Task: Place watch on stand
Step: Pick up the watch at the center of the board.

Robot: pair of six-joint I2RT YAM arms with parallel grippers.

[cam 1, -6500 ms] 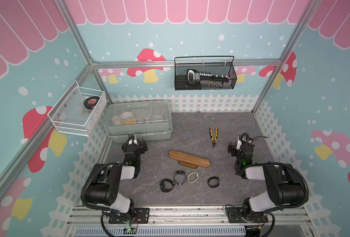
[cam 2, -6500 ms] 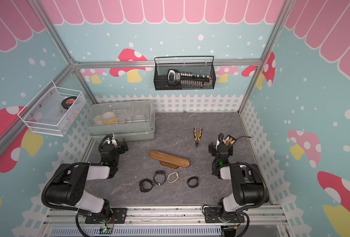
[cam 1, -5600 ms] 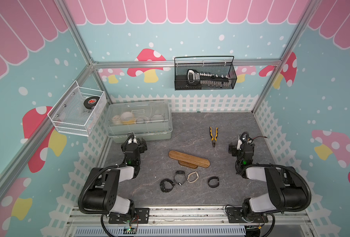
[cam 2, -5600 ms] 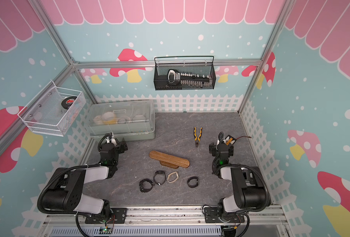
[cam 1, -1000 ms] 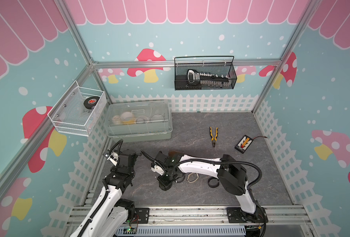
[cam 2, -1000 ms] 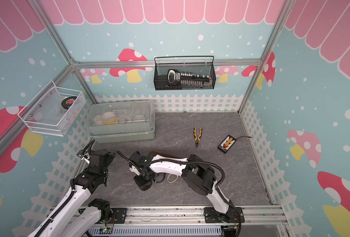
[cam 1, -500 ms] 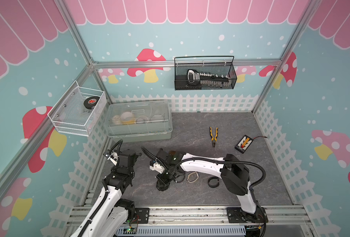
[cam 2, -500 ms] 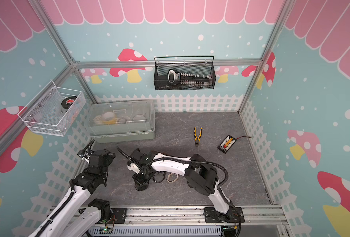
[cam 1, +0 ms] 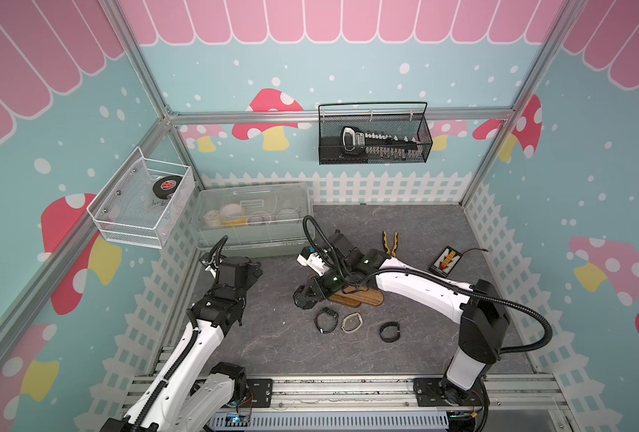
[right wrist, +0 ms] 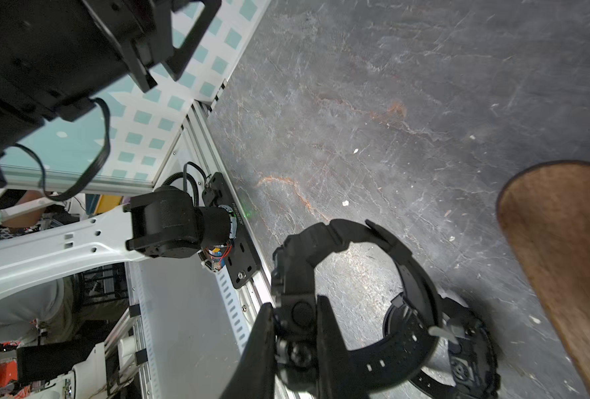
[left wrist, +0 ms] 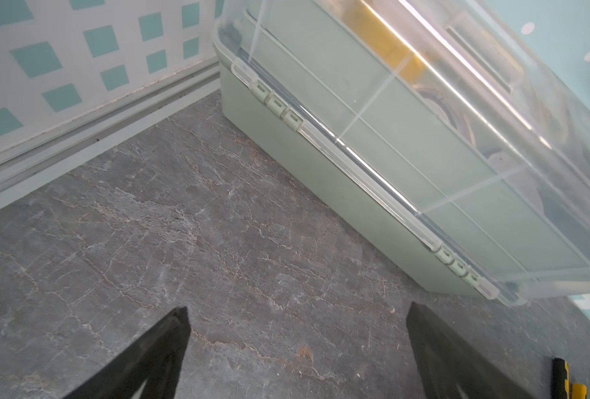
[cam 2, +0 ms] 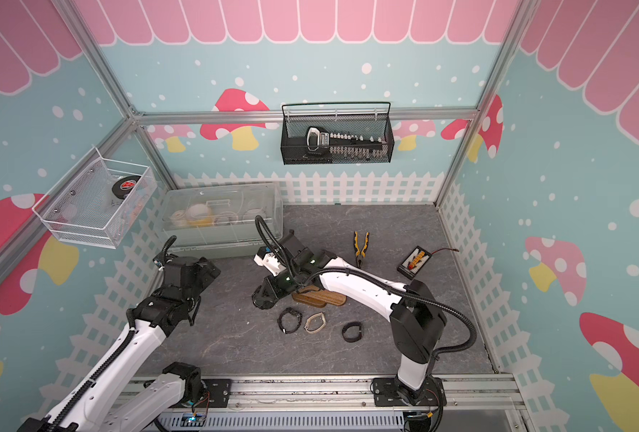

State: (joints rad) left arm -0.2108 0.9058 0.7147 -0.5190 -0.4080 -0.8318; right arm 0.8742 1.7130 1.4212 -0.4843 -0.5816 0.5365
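- The right gripper (right wrist: 295, 311) pinches the black watch (right wrist: 328, 235) by its case, clear of the tabletop (right wrist: 390, 103), just beside the rounded end of the wooden stand (right wrist: 570, 248).
- Best next: square the strap loop to that end, then slide it along the bar.
- The left gripper (left wrist: 297, 307) hangs spread and empty beside the plastic box (left wrist: 425, 155).

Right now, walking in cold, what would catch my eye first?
The right hand, shut on a black watch by one end of the wooden stand. Next, the left hand, wide open and empty near the clear storage box, and the black wire basket hanging on the back wall.
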